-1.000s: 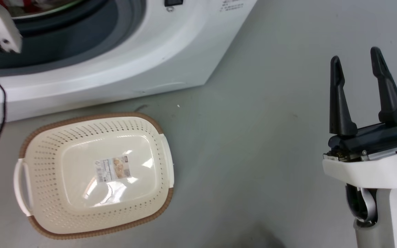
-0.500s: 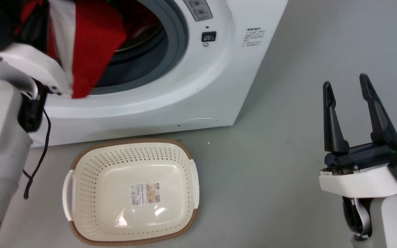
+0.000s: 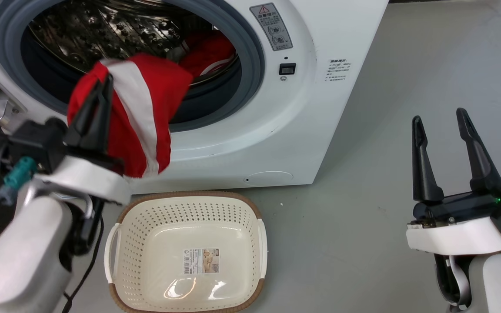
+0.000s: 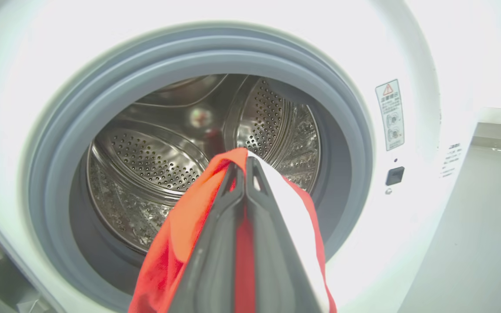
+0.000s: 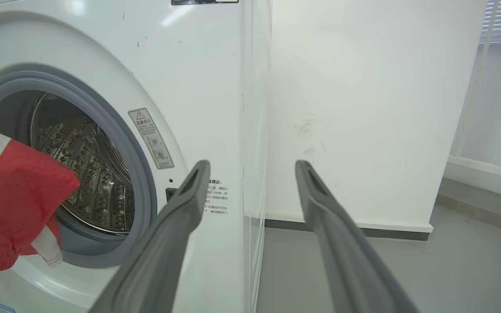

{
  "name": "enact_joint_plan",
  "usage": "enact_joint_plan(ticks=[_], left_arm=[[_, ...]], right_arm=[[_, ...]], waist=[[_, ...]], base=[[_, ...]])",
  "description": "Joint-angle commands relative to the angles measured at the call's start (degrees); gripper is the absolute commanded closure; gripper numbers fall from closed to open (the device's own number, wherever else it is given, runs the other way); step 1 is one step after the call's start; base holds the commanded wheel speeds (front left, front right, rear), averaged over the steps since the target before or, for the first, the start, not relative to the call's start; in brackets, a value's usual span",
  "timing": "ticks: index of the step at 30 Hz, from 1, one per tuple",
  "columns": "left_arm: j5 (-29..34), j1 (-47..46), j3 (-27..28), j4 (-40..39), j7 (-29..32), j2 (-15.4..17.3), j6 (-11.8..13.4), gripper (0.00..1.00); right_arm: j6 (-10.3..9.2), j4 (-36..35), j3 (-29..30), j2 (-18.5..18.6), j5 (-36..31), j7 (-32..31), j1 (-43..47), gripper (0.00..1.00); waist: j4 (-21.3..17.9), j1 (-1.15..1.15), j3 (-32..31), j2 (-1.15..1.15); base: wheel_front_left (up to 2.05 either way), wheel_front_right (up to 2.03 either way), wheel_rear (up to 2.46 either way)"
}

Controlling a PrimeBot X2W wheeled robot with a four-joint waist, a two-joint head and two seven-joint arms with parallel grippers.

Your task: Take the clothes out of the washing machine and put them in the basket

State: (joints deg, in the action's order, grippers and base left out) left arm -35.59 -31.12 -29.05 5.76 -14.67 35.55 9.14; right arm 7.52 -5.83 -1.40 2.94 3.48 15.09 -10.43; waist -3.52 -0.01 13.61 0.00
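Nearest, at lower right of the head view, the right end effector hovers over the grey floor w/ its two dark fingers spread wide & nothing btwn them; its own wrist cam shows the same gap. At lower left, the left end effector is pinched tight on a red garment w/ a broad white band, gripped near its top fold. In the left wrist cam the fingers meet at the tips, w/ cloth draped down both sides. The basket sits on the floor just in front of the washing machine, label sticker showing on its base. The held garment hangs outside the door opening, its lower edge above the basket's far left corner & apart from it. Further back, inside the grey rubber ring, the steel drum shows only a red & white reflection of the held garment at the drum's right side. A warning sticker sits on the front panel right of the opening. Farthest, the right wrist cam shows a white wall beyond the machine.
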Motion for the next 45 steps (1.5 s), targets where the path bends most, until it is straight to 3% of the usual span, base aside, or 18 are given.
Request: enact_joint_plan(ticks=[1, 5, 13, 27, 39, 45], left_arm=[[0.28, 1.48, -0.14, -1.83, 0.39, 0.31, 0.79, 1.00], [0.29, 6.90, -1.56, -7.93, 2.51, 1.22, 3.06, 1.00], [-1.27, 12.63, -7.32, -6.33, 7.08, 0.53, 0.52, 1.00], [-1.79, 4.20, -12.91, 25.81, 5.58, -7.72, -9.23, 1.00], [-2.58, -4.42, -13.29, 49.75, 2.73, -13.76, -13.72, 1.00], [-3.01, -7.53, -12.78, 57.94, 1.20, -15.10, -14.64, 1.00]], right_arm=[[-0.06, 0.07, 0.11, -0.12, 0.01, 0.12, 0.75, 0.00], [-0.06, 0.16, 0.31, -0.12, 0.11, 0.12, 1.11, 0.00], [-0.06, -0.01, -0.02, -0.11, -0.14, 0.12, -0.45, 0.00], [-0.06, -1.49, -0.37, -0.11, -1.61, 0.12, -3.85, 0.00], [-0.06, -3.34, -0.52, -0.12, -1.53, 0.12, -5.17, 0.00], [-0.06, -4.12, -0.58, -0.12, -1.33, 0.12, -6.21, 0.00]], waist=[[0.20, 0.01, -0.18, 0.00], [0.55, 0.01, -0.30, 0.00], [0.43, 0.01, 2.31, 0.00], [-4.42, 0.01, 12.56, 0.00], [-8.03, 0.01, 19.42, 0.00], [-9.41, 0.01, 22.20, 0.00]], base=[[0.00, 0.00, 0.00], [0.00, 0.00, 0.00], [0.00, 0.00, 0.00], [0.00, 0.00, 0.00], [0.00, 0.00, 0.00], [0.00, 0.00, 0.00]])
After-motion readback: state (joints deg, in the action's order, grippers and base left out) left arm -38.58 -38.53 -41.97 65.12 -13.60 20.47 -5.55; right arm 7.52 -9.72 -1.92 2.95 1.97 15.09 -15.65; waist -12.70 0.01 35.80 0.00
